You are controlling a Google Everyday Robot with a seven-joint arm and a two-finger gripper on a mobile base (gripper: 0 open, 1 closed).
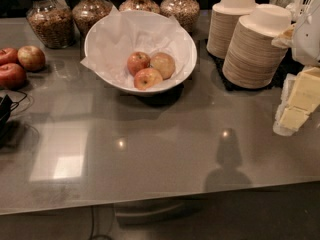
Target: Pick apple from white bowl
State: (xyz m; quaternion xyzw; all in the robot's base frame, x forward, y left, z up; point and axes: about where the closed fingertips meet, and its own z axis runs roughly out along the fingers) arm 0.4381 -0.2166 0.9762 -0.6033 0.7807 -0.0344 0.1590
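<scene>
The white bowl (102, 59) stands at the back middle of the grey counter, lined with crumpled white paper. Three apples lie together in it. The apple (138, 62), the reddest, is at the back left of the group. A paler golden-tan apple (163, 65) lies to its right and a third apple (147, 78) in front. My gripper (298, 104), with cream-coloured parts, hangs at the far right edge of the camera view. It is well to the right of the bowl, above the counter, and holds nothing that I can see.
Two stacks of cream disposable bowls (255, 46) stand between the gripper and the white bowl. Several glass jars (50, 19) line the back. Three loose apples (31, 57) lie at the left edge, with black cables (7, 109) below them. The counter's front edge (150, 201) runs across the bottom.
</scene>
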